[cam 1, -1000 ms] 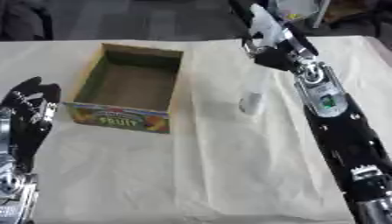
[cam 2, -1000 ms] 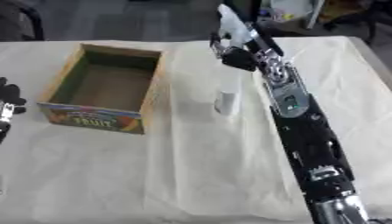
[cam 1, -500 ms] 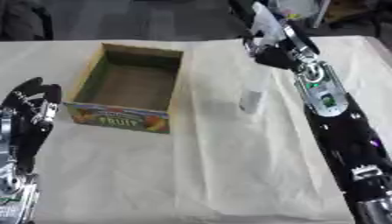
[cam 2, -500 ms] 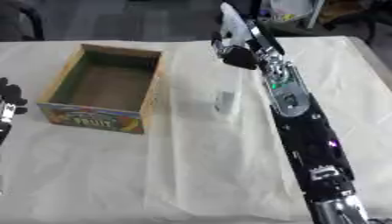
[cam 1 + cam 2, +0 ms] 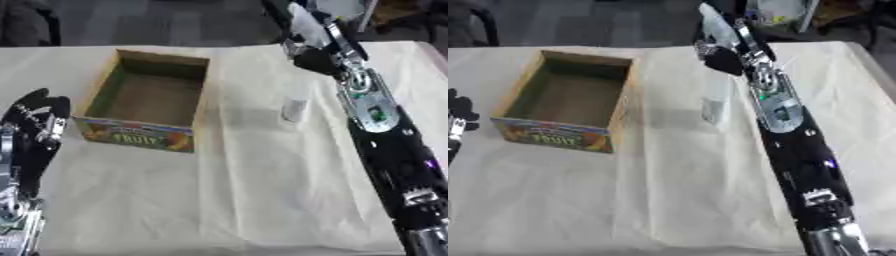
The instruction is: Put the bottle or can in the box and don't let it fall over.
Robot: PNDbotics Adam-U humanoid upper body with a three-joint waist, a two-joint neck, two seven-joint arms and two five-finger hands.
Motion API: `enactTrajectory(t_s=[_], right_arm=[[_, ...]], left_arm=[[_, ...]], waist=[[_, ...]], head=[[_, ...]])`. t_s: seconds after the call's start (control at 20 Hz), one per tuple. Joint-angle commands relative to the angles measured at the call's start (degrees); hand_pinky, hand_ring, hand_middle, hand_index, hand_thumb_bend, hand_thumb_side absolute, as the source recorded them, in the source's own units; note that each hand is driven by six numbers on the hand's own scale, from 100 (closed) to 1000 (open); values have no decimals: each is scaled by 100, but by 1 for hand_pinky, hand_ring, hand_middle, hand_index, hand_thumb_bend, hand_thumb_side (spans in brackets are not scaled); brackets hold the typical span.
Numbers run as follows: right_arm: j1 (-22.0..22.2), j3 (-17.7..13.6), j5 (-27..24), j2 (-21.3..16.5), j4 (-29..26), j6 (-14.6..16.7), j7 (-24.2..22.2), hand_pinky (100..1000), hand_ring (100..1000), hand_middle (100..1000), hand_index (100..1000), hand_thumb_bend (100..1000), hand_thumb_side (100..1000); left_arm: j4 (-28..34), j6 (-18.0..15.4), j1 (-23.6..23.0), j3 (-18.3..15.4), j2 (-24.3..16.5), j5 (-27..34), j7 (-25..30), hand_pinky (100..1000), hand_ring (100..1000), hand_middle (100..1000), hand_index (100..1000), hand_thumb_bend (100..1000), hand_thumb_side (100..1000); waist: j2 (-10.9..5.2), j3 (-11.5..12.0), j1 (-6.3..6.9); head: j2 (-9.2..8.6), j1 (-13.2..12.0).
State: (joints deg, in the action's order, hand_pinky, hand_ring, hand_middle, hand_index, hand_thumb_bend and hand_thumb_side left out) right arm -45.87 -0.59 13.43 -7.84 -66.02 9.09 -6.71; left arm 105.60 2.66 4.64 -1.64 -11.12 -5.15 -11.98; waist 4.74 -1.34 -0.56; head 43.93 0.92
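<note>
Held in the right hand over the cloth-covered table [image 5: 227, 200], the clear bottle [image 5: 294, 104] is just right of the open cardboard box [image 5: 149, 102]. The right hand [image 5: 308, 35] reaches outward; whether its fingers are spread cannot be told. Lower left, the left hand [image 5: 35, 125] rests with relaxed fingers.

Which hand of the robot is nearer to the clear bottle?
The right hand: it is holding the clear bottle. The left hand rests far off at the left edge, beyond the cardboard box.
</note>
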Motion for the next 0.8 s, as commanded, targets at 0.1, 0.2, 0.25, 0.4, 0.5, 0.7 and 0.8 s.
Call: enactTrajectory(t_s=[0.1,0.2,0.25,0.4,0.5,0.7,0.8], right_arm=[[-169,27,-124,-123,-190,-69,129,782,869,440,491,100,204],[-180,43,-155,-127,-213,-91,145,780,867,426,485,100,223],[-188,50,-168,-130,-226,-97,146,779,866,420,482,100,203],[-236,73,-201,-137,-251,-113,138,778,862,407,477,100,207],[-292,94,-221,-141,-248,-119,114,776,858,396,473,100,213],[-496,142,-305,-142,-217,-121,54,772,852,378,464,100,234],[-631,171,-357,-148,-184,-115,18,769,850,373,460,100,241]], left_arm=[[86,-7,75,-11,-36,8,15,650,627,679,815,553,608],[86,-7,74,-12,-37,6,14,650,627,679,815,553,607],[86,-6,73,-13,-37,5,13,650,627,679,815,554,607],[88,-5,76,-11,-36,7,13,650,627,679,815,554,607],[89,-5,79,-9,-34,7,14,650,626,679,815,554,607],[90,-6,93,-1,-26,11,18,650,626,679,815,554,607],[93,-9,104,3,-24,13,22,650,626,679,815,555,607]], waist=[[-86,8,2],[-86,10,3],[-85,12,2],[-85,16,1],[-84,26,2],[-75,70,10],[-66,101,12]], head=[[-34,12],[-29,13],[-30,13],[-32,16],[-39,21],[-65,45],[-86,85]])
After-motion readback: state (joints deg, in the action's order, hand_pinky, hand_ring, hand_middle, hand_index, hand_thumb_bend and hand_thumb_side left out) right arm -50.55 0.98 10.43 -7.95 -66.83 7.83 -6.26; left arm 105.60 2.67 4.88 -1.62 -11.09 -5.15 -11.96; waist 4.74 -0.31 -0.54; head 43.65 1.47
